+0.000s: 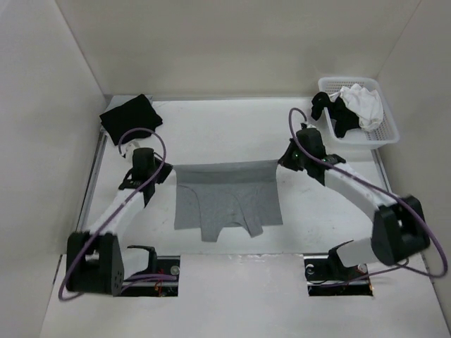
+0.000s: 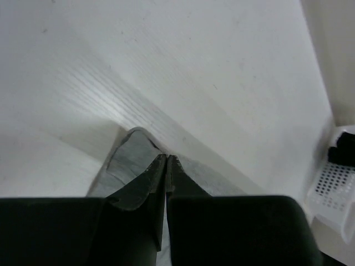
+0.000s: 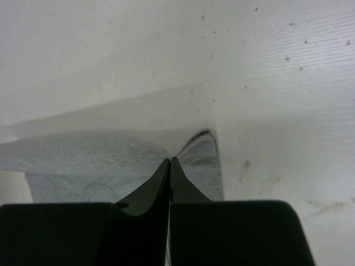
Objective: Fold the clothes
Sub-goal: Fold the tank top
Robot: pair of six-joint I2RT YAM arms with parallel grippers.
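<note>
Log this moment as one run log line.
step: folding | left gripper: shut on grey top, far left corner | right gripper: shut on far right corner | near part: flat on table

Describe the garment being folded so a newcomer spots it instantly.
Middle of the white table: the grey top, far corners pinched by the left end effector and the right end effector. It alone is grey; the black cloth and the basket sit in the far corners.

White arms (image 1: 113, 209), black joints and jaws, looping purple cables (image 1: 144, 129).
</note>
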